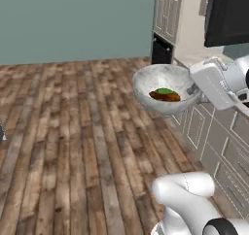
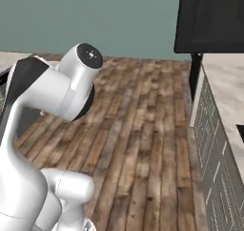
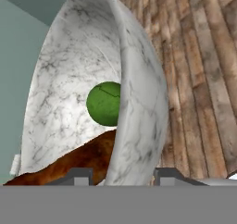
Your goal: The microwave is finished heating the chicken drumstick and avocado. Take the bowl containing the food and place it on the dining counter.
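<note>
I see my gripper (image 3: pixel 124 174) pinching the rim of the round white-grey marbled stone bowl (image 1: pixel 163 87), which hangs in the air over the wooden floor (image 1: pixel 73 132) with the small green avocado (image 3: pixel 104 103) and reddish-brown chicken drumstick (image 3: pixel 78 160) inside it.

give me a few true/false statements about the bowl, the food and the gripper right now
1. The bowl is held in the air over the wooden floor. True.
2. The bowl is empty. False: the avocado and the chicken drumstick lie inside it.
3. The gripper straddles the bowl's rim, one finger inside and one outside. True.
4. The bowl sits on the dining counter. False: it is carried in the air beside the cabinets.
5. The avocado is red. False: it is green.
</note>
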Available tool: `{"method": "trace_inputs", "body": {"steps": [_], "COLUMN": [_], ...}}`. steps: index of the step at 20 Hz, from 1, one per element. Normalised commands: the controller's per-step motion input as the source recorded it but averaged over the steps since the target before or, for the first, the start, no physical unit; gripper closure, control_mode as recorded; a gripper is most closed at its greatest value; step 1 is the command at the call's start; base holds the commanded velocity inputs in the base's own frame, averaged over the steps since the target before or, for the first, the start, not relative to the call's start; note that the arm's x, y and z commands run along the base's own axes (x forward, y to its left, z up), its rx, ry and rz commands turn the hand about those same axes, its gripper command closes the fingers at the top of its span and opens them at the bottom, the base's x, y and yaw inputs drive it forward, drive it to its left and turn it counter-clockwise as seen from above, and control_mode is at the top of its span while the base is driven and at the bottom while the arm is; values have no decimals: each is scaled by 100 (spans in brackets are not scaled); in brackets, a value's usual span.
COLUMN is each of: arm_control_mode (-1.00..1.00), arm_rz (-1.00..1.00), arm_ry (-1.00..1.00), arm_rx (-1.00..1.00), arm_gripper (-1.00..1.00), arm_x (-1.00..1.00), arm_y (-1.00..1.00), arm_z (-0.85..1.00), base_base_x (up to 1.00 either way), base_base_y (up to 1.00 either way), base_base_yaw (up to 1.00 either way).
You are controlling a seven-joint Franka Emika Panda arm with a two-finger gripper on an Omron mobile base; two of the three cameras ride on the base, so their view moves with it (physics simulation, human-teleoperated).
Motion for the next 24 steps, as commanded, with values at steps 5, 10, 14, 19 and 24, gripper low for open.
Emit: {"method": "trace_inputs", "body": {"steps": [5,10,14,19,24], "arm_control_mode": [100,100,100,100,100], "arm_rz": [0,0,0,0,0], "arm_ry": [0,0,0,0,0], "arm_rx": [0,0,0,0,0], "arm_gripper": [100,100,100,100,100], "arm_x": [0,0,0,0,0], "arm_y": [0,0,0,0,0], "arm_z": [0,0,0,0,0], "base_base_x": [0,12,19,26,27], "base_base_y": [5,3,26,41,72], "base_base_yaw": [76,63,59,54,47]}}
